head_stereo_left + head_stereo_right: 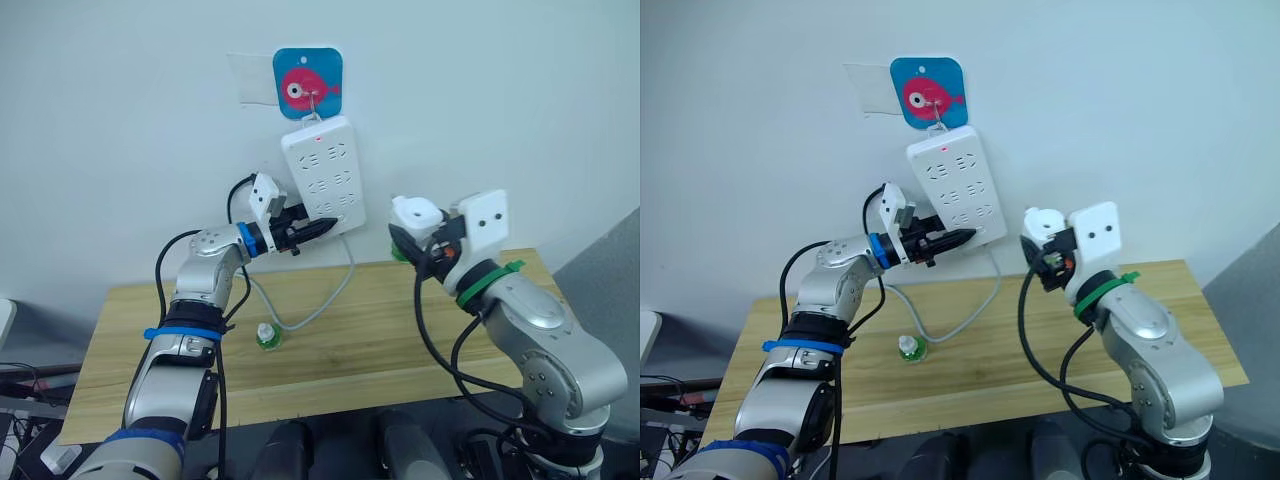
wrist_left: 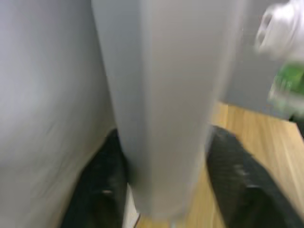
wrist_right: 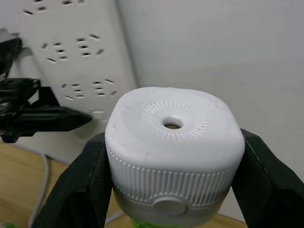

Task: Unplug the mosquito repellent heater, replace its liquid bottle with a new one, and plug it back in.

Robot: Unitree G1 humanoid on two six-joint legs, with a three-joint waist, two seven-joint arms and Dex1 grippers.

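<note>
- Here the right gripper point(image 3: 173, 156) pinches the mosquito repellent heater point(image 3: 173, 133), one black finger pressed to each side of its ribbed white body, the round vent hole facing the wrist camera.
- The heater is held up in the air above the table point(image 1: 400, 340), well clear of the wood, to the right of the power strip point(image 1: 322, 175) and apart from it; a bit of green shows under its white shell.
- The power strip hangs on the wall from a hook on a blue plate with a pink fish point(image 1: 308, 84); a small red light glows near its top, and its grey cable point(image 1: 330, 300) loops down onto the table.
- The left gripper point(image 1: 318, 229) is at the lower edge of the strip, and in the left wrist view its fingers point(image 2: 102, 190) stand spread on either side of the strip's body.
- A small green bottle with a white cap point(image 1: 266, 336) stands on the table near the cable, below the left gripper.
</note>
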